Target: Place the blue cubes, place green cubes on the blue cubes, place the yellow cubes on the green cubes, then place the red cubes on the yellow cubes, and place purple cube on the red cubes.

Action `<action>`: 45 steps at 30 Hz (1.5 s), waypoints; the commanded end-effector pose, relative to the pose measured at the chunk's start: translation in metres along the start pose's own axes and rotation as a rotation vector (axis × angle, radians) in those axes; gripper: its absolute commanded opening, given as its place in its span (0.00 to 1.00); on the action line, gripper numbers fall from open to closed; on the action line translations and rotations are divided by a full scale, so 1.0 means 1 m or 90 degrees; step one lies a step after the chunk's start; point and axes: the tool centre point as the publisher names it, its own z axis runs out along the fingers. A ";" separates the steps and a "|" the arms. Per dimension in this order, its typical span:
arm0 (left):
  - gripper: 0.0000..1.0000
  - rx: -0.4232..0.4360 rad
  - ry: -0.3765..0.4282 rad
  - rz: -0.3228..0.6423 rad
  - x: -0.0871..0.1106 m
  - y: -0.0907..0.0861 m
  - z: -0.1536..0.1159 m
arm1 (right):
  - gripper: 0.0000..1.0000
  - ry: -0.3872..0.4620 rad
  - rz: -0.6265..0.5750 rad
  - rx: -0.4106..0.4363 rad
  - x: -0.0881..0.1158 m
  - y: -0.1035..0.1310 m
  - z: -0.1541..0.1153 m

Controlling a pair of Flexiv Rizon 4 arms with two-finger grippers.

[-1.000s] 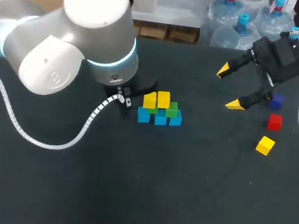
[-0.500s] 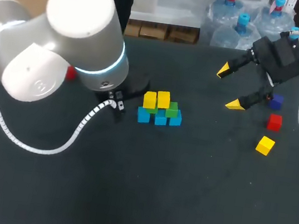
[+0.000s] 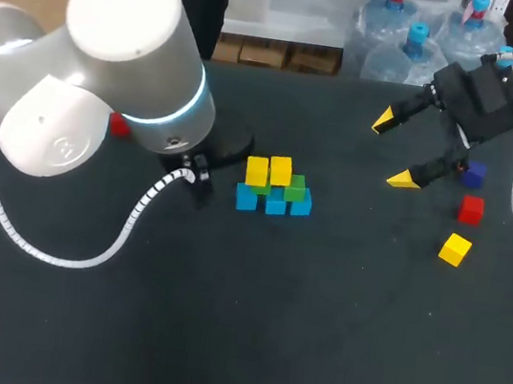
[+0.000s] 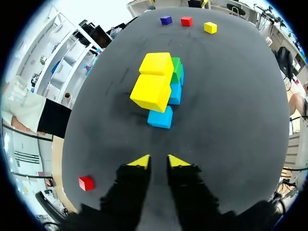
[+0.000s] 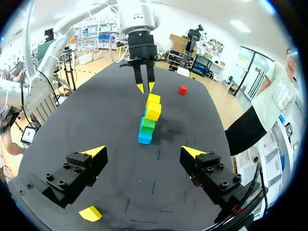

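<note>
A cube stack (image 3: 275, 187) stands mid-table: three blue cubes (image 3: 276, 204) at the bottom, green cubes (image 3: 295, 187) on them, two yellow cubes (image 3: 269, 170) on top. In the left wrist view the stack (image 4: 159, 86) lies just ahead of my left gripper (image 4: 159, 162), whose fingers stand a narrow gap apart with nothing between them. In the head view my left arm (image 3: 108, 83) only partly hides that gripper. My right gripper (image 3: 393, 151) hangs wide open and empty at the back right. Near it lie a purple cube (image 3: 475, 173), a red cube (image 3: 470, 209) and a loose yellow cube (image 3: 455, 249).
A second red cube (image 3: 120, 125) lies at the left, partly behind my left arm, and shows beside the left gripper (image 4: 86, 183). The loose yellow cube (image 5: 90, 213) lies close under my right gripper (image 5: 143, 153). Dark bare table spreads in front of the stack.
My left arm has drawn back leftward from the stack, uncovering the red cube at the left, and its fingers have parted slightly. The right arm and all cubes have not moved.
</note>
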 end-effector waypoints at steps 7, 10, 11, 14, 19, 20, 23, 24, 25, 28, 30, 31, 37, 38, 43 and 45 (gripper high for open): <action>1.00 0.002 -0.002 0.001 0.001 0.001 0.001 | 1.00 -0.001 -0.001 0.001 0.000 0.000 0.000; 1.00 0.002 -0.002 0.001 0.001 0.001 0.001 | 1.00 -0.001 -0.001 0.001 0.000 0.000 0.000; 1.00 0.002 -0.002 0.001 0.001 0.001 0.001 | 1.00 -0.001 -0.001 0.001 0.000 0.000 0.000; 1.00 0.002 -0.002 0.001 0.001 0.001 0.001 | 1.00 -0.001 -0.001 0.001 0.000 0.000 0.000; 1.00 0.002 -0.002 0.001 0.001 0.001 0.001 | 1.00 -0.001 -0.001 0.001 0.000 0.000 0.000; 1.00 0.002 -0.002 0.001 0.001 0.001 0.001 | 1.00 -0.001 -0.001 0.001 0.000 0.000 0.000; 1.00 0.002 -0.002 0.001 0.001 0.001 0.001 | 1.00 -0.001 -0.001 0.001 0.000 0.000 0.000; 1.00 0.002 -0.002 0.001 0.001 0.001 0.001 | 1.00 -0.001 -0.001 0.001 0.000 0.000 0.000; 1.00 0.002 -0.002 0.001 0.001 0.001 0.001 | 1.00 -0.001 -0.001 0.001 0.000 0.000 0.000; 1.00 0.002 -0.002 0.001 0.001 0.001 0.001 | 1.00 -0.001 -0.001 0.001 0.000 0.000 0.000; 1.00 0.002 -0.002 0.001 0.001 0.001 0.001 | 1.00 -0.001 -0.001 0.001 0.000 0.000 0.000; 1.00 0.002 -0.002 0.001 0.001 0.001 0.001 | 1.00 -0.001 -0.001 0.001 0.000 0.000 0.000; 1.00 -0.004 -0.034 0.009 0.006 0.002 -0.008 | 1.00 -0.001 -0.001 0.001 0.000 0.000 0.000; 1.00 -0.005 -0.036 0.009 0.008 0.002 -0.010 | 1.00 -0.001 -0.001 0.001 0.000 0.000 0.000; 1.00 -0.015 -0.081 0.000 0.021 0.001 -0.022 | 1.00 -0.001 -0.001 0.001 0.000 0.000 0.000; 1.00 -0.016 -0.095 -0.002 0.021 0.000 -0.026 | 1.00 -0.001 -0.001 0.001 0.000 0.000 0.000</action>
